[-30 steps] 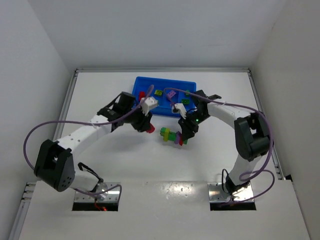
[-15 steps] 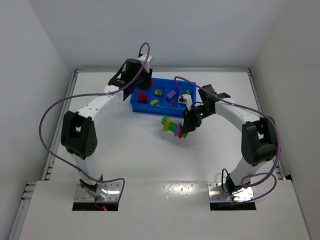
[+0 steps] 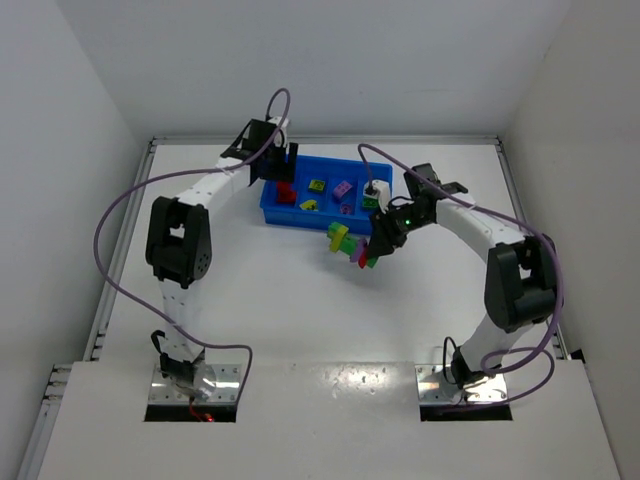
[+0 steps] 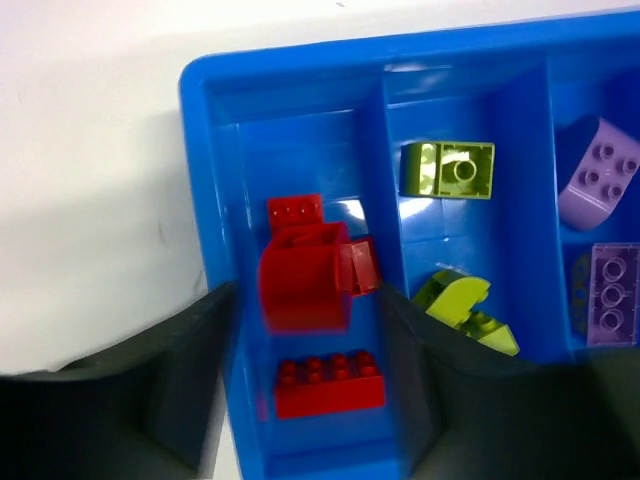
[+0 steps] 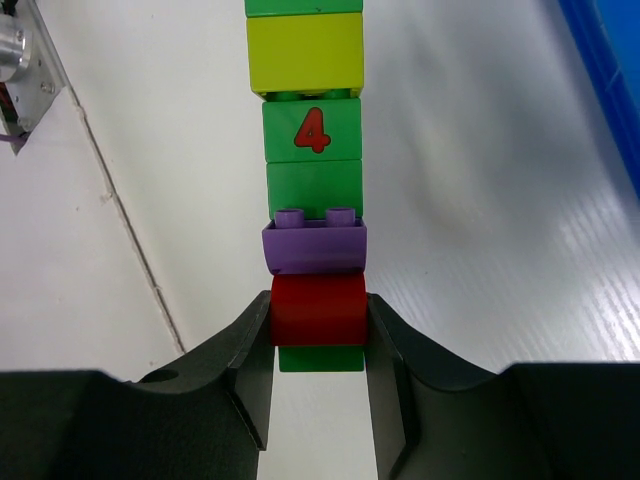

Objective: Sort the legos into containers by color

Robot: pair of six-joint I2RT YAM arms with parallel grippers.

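Right end effector [image 5: 318,318] pinches the lego strip [image 5: 310,130] at its red brick [image 5: 318,303], near the tray [image 3: 285,217].

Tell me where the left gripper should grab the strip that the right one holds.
Probably near the free end of the strip: pinch the yellow brick across its flat side faces, coming in opposite the right gripper. That gripper clamps the red brick near the other end, and the strip sticks straight out, leaving the far bricks exposed.

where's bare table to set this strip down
Bare table lies on the near side of the blue tray, left of the lego strip. Crowded: the tray, under the left gripper, and its front right, where the right gripper holds that strip.
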